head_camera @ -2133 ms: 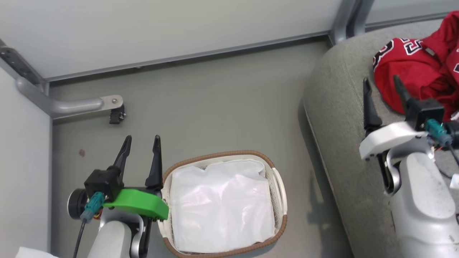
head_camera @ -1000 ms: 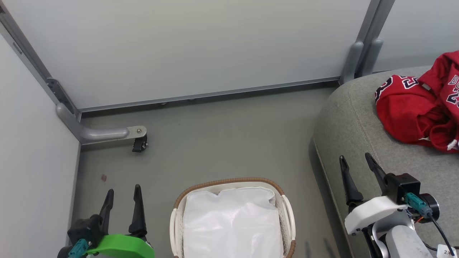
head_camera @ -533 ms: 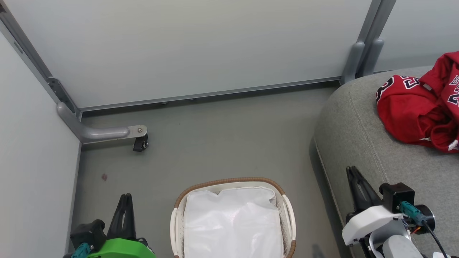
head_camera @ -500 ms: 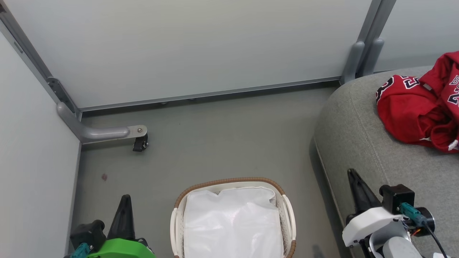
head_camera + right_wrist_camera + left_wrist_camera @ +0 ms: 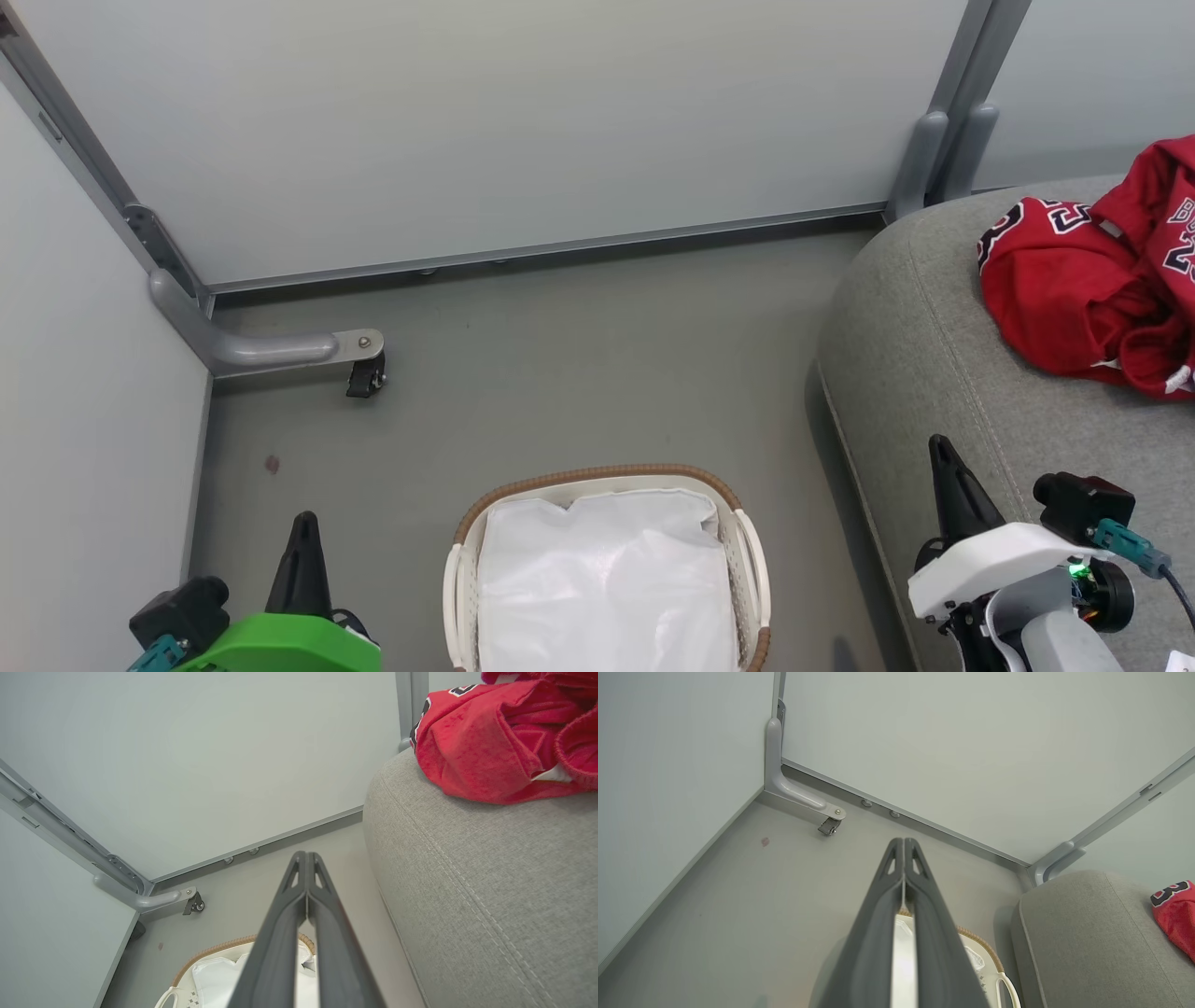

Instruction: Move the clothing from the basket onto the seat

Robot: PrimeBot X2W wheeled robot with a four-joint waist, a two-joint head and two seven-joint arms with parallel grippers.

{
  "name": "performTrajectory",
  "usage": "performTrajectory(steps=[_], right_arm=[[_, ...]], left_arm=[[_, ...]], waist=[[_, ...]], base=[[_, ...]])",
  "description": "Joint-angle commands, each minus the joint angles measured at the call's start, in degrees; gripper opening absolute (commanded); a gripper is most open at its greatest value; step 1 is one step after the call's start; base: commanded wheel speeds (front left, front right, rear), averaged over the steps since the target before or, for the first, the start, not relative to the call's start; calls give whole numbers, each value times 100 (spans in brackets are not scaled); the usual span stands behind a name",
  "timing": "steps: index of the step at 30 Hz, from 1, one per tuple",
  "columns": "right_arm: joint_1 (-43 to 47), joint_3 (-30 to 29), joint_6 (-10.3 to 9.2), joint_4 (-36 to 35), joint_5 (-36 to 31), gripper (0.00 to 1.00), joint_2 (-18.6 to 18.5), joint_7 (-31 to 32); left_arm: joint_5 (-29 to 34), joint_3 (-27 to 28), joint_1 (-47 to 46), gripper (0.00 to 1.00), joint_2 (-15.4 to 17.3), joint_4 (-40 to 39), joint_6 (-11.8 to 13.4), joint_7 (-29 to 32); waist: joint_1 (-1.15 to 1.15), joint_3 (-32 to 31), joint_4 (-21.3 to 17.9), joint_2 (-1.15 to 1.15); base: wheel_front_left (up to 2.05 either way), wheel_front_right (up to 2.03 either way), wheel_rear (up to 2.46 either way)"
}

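Wall panels (image 5: 467,121): pale grey, framed in metal, meeting at a corner at the far left.
Floor (image 5: 560,355): plain grey-green, with a small reddish spot near the left wall.
Seat (image 5: 934,355): grey fabric cushion with a rounded corner and stitched seam, at the right, just beside the basket.
Basket (image 5: 597,474): oval, cream, with a brown woven rim, on the floor at bottom centre. It holds a white liner (image 5: 607,588) and no red cloth.
Clothing (image 5: 1074,289): red jerseys with black-and-white numbers, lying crumpled in a heap on the seat at the far right, well apart from the basket.
Left gripper (image 5: 303,523): on a green mount at lower left, over the floor beside the basket. Its fingers are pressed together and grip nothing.
Right gripper (image 5: 938,448): on a white mount at lower right, over the seat's edge. Its fingers are pressed together and empty, clear of the clothing.
Bracket (image 5: 271,350): grey metal foot at the left wall, with a small black caster (image 5: 364,378) at its end.
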Motion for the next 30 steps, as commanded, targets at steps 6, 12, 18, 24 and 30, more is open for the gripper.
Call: performTrajectory(steps=[6,12,18,24,30], right_arm=[[-14,-67,-1,-184,737,0,-35,171],[1,-108,-2,-243,1281,0,-40,307],[14,-148,-2,-295,1784,0,-44,437],[28,-186,-2,-343,2261,0,-49,559],[38,-222,-2,-390,2724,0,-53,679]], left_arm=[[-640,107,-180,0,18,-159,-48,170],[-1106,173,-221,0,21,-201,-61,310],[-1544,237,-259,0,23,-242,-75,440],[-1954,298,-291,0,25,-279,-88,563],[-2353,354,-328,0,27,-315,-98,681]], waist=[[0,-12,-4,0],[0,-23,-8,0],[0,-34,-11,0],[0,-46,-15,0],[0,-57,-18,0]], base=[[0,0,0],[0,0,0],[0,0,0],[0,0,0],[0,0,0]])
